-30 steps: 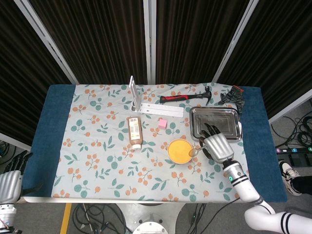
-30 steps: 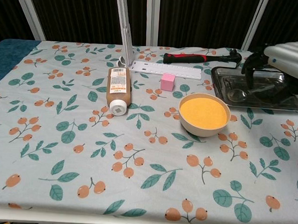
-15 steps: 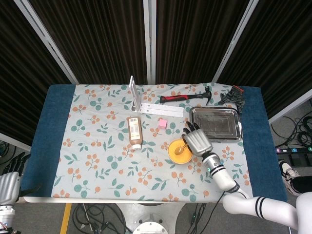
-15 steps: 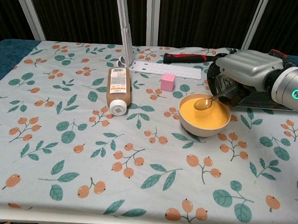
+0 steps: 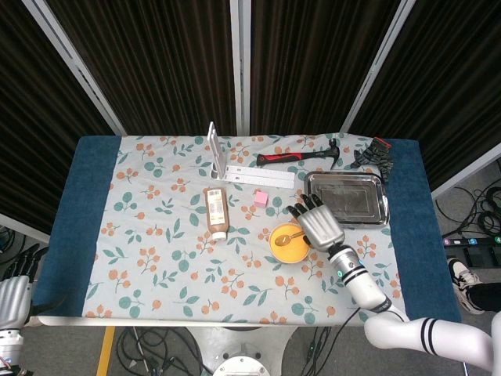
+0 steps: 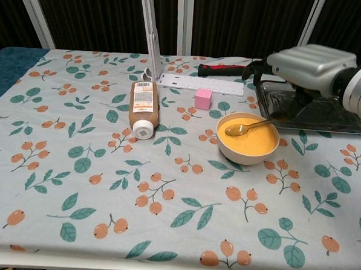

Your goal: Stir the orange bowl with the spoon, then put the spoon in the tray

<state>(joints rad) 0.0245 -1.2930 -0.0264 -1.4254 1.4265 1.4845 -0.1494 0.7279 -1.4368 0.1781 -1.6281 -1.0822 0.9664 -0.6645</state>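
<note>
The orange bowl [image 5: 286, 244] [image 6: 248, 139] stands on the flowered cloth, just left of the metal tray [image 5: 371, 213] [image 6: 348, 123]. The spoon [image 5: 286, 236] [image 6: 244, 128] lies with its scoop in the orange filling and its handle slanting up to the right over the rim. My right hand [image 5: 317, 223] [image 6: 310, 64] hovers by the bowl's right edge and has let go of the spoon, the fingers spread. My left hand [image 5: 15, 288] hangs off the table's near left corner, fingers apart, holding nothing.
A brown bottle [image 5: 217, 211] [image 6: 142, 106] lies left of the bowl. A pink cube [image 5: 261, 198] [image 6: 202, 98], a white ruler with an upright stand [image 5: 216, 153] [image 6: 151, 30], a red-handled hammer [image 5: 299, 156] [image 6: 232, 69] and a black object [image 5: 374, 154] sit further back.
My right hand came from over the tray to the bowl with the spoon. The scoop has since swept left in the filling and the hand has opened and moved aside a little.
</note>
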